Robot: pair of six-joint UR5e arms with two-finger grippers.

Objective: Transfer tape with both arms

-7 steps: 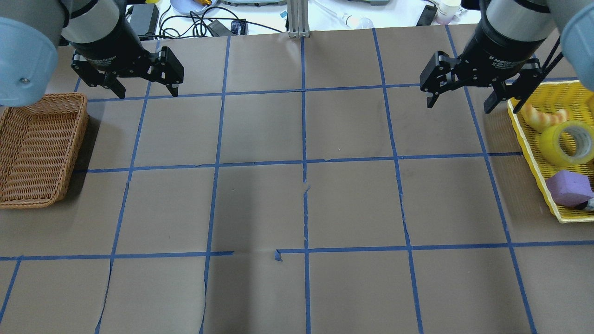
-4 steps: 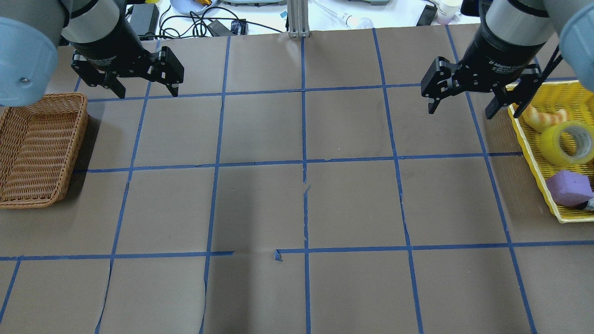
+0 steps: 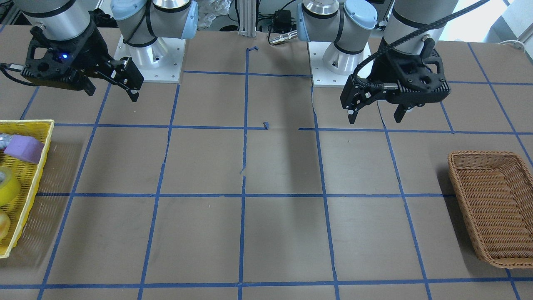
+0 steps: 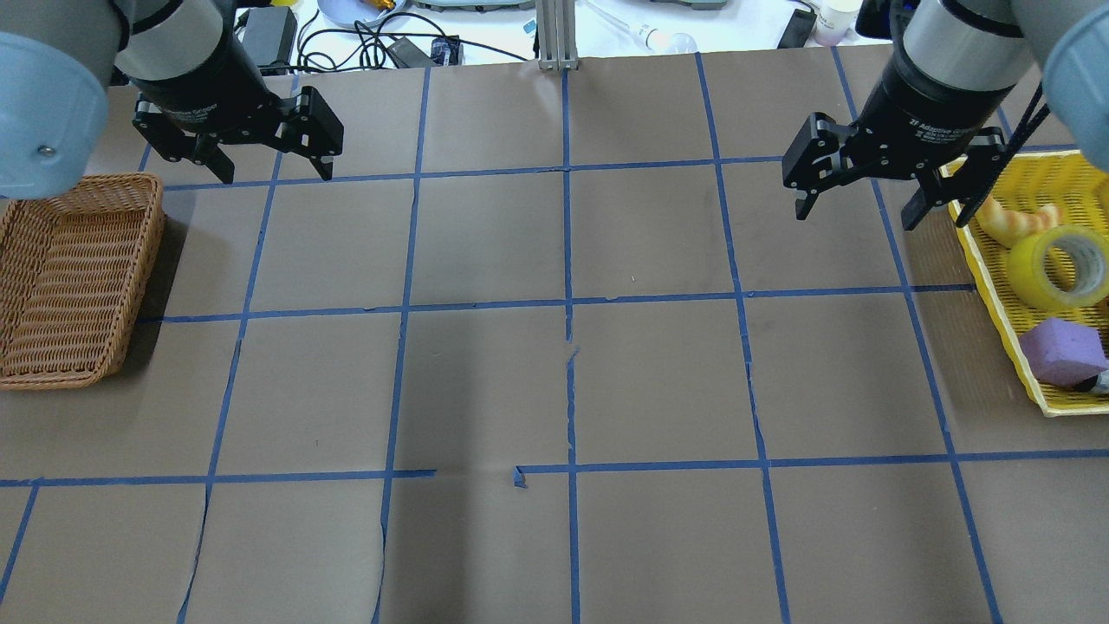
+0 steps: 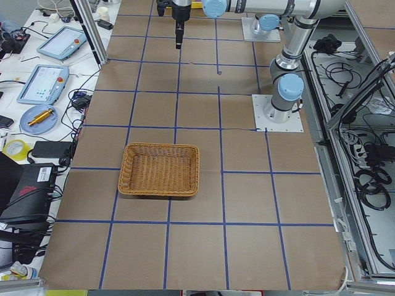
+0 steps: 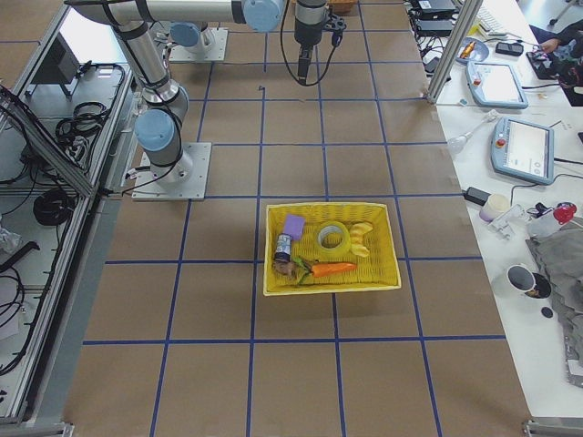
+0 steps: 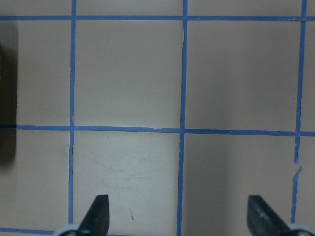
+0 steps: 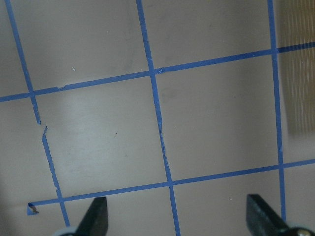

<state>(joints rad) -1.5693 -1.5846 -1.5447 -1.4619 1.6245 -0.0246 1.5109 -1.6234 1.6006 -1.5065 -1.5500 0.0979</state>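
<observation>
The yellow tape roll point(image 4: 1059, 267) lies in the yellow tray point(image 4: 996, 299) at the table's right edge. It also shows in the front view point(image 3: 6, 186) and the right side view point(image 6: 333, 238). My right gripper point(image 4: 856, 217) is open and empty. It hovers above the table just left of the tray's far corner, apart from the tape; it also shows in the front view point(image 3: 112, 96) and the right wrist view point(image 8: 177, 216). My left gripper point(image 4: 277, 176) is open and empty over the far left of the table; it also shows in the front view point(image 3: 374, 121) and the left wrist view point(image 7: 178, 214).
A wicker basket point(image 4: 52, 379) stands at the left edge, below the left gripper. In the tray, a purple block point(image 4: 1061, 349) and a bread piece point(image 4: 1009, 221) flank the tape, and a carrot point(image 6: 332, 269) lies along one side. Cables and devices lie beyond the far edge.
My right gripper has shifted slightly and turned a little beside the tray, still open. The left arm and the tape have not moved.
</observation>
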